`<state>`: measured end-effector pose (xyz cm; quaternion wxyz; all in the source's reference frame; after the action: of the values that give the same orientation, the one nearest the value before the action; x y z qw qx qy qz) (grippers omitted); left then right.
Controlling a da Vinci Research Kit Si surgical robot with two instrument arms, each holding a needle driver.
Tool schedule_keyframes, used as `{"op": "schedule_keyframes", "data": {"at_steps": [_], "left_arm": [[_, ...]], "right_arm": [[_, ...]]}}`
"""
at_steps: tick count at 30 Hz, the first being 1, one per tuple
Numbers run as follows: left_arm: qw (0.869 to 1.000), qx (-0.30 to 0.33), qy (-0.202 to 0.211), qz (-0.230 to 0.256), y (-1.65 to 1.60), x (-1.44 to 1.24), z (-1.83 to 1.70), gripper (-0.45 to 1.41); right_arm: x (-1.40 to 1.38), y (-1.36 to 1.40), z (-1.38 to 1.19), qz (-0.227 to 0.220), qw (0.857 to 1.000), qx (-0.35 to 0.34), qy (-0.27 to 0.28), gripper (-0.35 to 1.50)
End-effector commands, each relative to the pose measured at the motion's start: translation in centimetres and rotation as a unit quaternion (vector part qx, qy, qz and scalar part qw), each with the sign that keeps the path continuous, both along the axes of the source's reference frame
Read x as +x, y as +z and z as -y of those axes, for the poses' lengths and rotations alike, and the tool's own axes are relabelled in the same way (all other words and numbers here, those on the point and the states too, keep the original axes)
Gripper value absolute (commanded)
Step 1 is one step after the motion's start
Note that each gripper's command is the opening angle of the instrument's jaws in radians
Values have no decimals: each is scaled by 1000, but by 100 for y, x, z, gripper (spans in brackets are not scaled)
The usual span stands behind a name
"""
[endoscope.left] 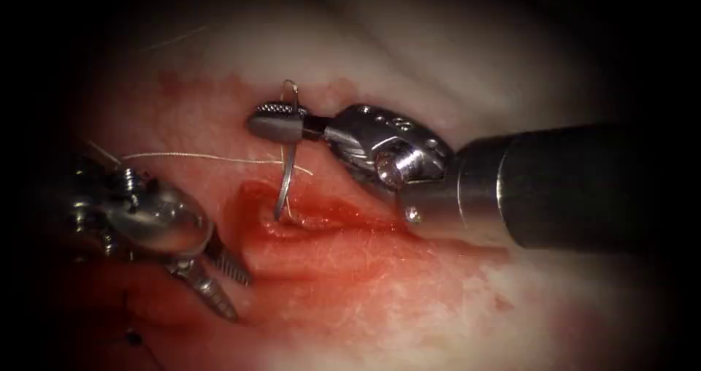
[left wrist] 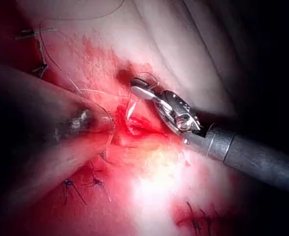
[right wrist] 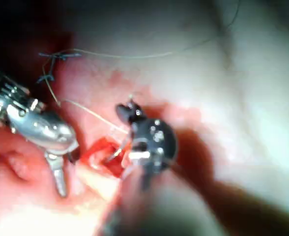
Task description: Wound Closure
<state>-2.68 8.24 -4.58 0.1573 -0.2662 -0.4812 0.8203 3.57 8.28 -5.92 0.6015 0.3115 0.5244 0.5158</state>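
While the right needle driver (endoscope.left: 276,120) clamps the stiff, slippery curved needle (endoscope.left: 285,185) near its tail, the tip meets the cut (endoscope.left: 321,221). Its fine white thread (endoscope.left: 197,156) looks limp and fragile. The left needle driver (endoscope.left: 219,287) hangs part-open, empty, by the cut's left end.

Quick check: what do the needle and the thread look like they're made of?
Needle, gripped near its swaged end by the right pincer, tip at the cut: bare polished metal, judging by its bright glint. Thread: thin, pale, matte, probably synthetic filament. Left pincer open, holding nothing.
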Motion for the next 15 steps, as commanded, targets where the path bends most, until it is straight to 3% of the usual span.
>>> {"op": "schedule_keyframes", "data": {"at_steps": [1, 15], "left_arm": [[1000, 1, 1, 1, 5, -5, 4, 53], [1000, 1, 2, 1, 5, -3, 3, 53]], "right_arm": [[11, 3, 2, -4, 1000, 6, 0, -35], [21, -8, 18, -38, 994, 103, 1, -35]]}}
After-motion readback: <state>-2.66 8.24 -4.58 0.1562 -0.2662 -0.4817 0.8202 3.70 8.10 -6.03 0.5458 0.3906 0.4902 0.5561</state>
